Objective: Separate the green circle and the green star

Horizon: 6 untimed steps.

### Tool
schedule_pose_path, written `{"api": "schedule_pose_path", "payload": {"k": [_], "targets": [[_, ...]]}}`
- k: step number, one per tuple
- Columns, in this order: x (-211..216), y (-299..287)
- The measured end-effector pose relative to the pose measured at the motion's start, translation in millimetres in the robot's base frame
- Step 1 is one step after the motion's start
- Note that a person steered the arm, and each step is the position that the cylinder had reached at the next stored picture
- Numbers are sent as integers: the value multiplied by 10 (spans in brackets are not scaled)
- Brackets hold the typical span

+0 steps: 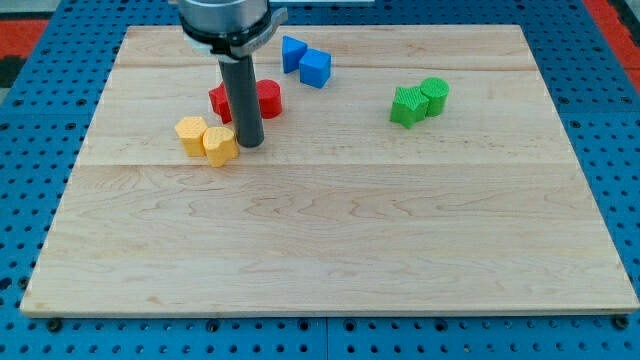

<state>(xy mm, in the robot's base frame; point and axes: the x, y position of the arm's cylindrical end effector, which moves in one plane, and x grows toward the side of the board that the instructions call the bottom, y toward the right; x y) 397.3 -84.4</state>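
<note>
My tip [249,145] (a bare rod, no jaws to open or close) rests beside the yellow blocks [207,139], well apart from the touching green circle [435,95] and green star [407,105], which look light, rigid and easy to slide, best pushed at their seam.

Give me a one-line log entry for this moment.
tip: beside yellow blocks, on their right | green circle and green star: touching, view's right, untouched | separation: not yet done

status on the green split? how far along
Done: nothing visible yet. The green star and green circle sit touching near the view's upper right. In hand: my tip is across the board, right beside the yellow blocks and just below the red blocks, nowhere near the greens. Left: travel right to the pair, get between them and push one away.
</note>
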Motion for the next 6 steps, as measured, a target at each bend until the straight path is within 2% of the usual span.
{"api": "schedule_pose_path", "payload": {"k": [1,2,4,5,6], "targets": [[-191,119],[-196,-63],[-262,-37],[-192,370],[-172,1043]]}}
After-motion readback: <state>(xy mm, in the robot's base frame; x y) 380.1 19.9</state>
